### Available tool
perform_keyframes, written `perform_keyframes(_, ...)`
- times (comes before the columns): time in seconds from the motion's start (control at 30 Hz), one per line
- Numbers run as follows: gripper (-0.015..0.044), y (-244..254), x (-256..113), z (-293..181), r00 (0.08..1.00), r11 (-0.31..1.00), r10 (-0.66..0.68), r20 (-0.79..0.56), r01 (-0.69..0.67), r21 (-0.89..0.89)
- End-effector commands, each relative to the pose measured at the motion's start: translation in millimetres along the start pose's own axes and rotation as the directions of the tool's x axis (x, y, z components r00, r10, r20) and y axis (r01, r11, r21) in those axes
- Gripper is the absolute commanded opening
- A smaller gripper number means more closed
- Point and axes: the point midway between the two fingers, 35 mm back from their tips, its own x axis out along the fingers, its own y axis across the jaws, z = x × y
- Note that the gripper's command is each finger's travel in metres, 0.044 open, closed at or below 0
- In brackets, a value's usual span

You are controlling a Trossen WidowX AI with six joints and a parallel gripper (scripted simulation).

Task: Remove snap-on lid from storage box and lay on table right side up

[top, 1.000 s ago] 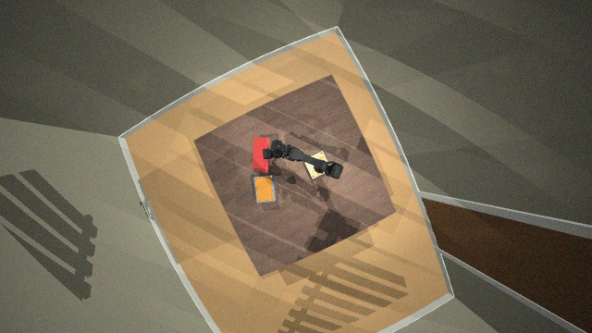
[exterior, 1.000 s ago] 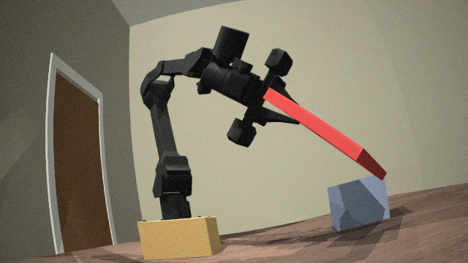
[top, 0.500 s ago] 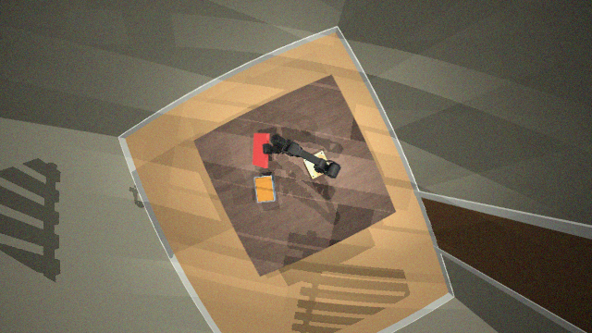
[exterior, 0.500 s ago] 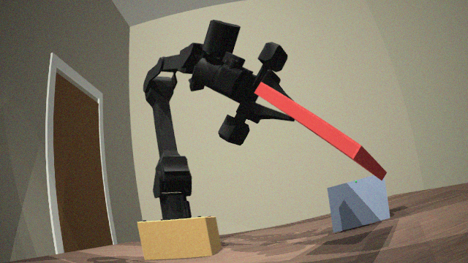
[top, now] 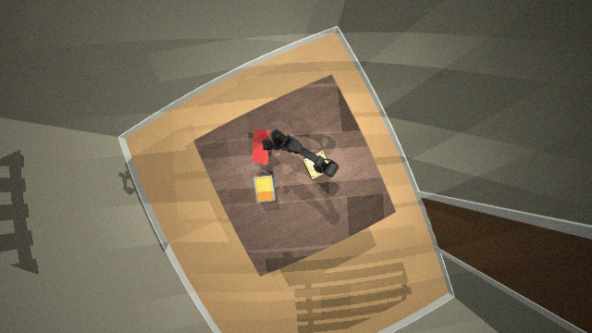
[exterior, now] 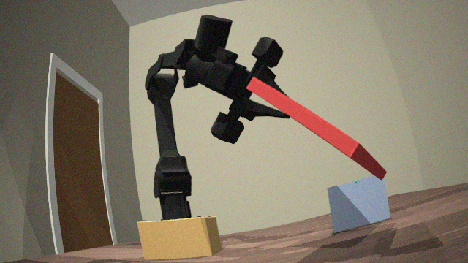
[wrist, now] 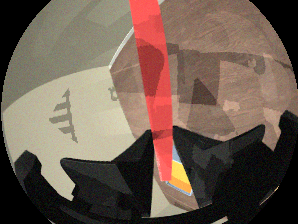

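Note:
The red lid (top: 260,154) (exterior: 307,118) (wrist: 156,75) is held in the air, off the box. In the exterior view it slopes down away from the gripper, and its low end overlaps the box's top corner in the picture. From above, lid and box stand apart. My gripper (exterior: 289,106) (wrist: 161,132) is shut on one end of the lid, which runs between the fingers. The blue-grey storage box (top: 265,185) (exterior: 369,201) (wrist: 181,173) stands upright and open, with an orange interior. The wrist view shows only part of it behind the right finger.
The arm's pale yellow base block (top: 312,171) (exterior: 179,237) stands on the dark wooden table (top: 296,231) (exterior: 278,245), to the right of the box in the top view. Shadows fall across the table. A brown door (exterior: 78,157) stands in the room behind the arm.

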Motion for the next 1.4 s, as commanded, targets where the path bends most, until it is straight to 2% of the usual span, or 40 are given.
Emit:
perform_keyframes(0.0,0.0,7.1,-2.2,2.4,1.0,1.0,0.019,0.0,-0.019,-0.016)
perform_keyframes(1.37,0.0,-22.8,19.7,1.1,1.0,1.0,0.018,0.0,-0.018,-0.015)
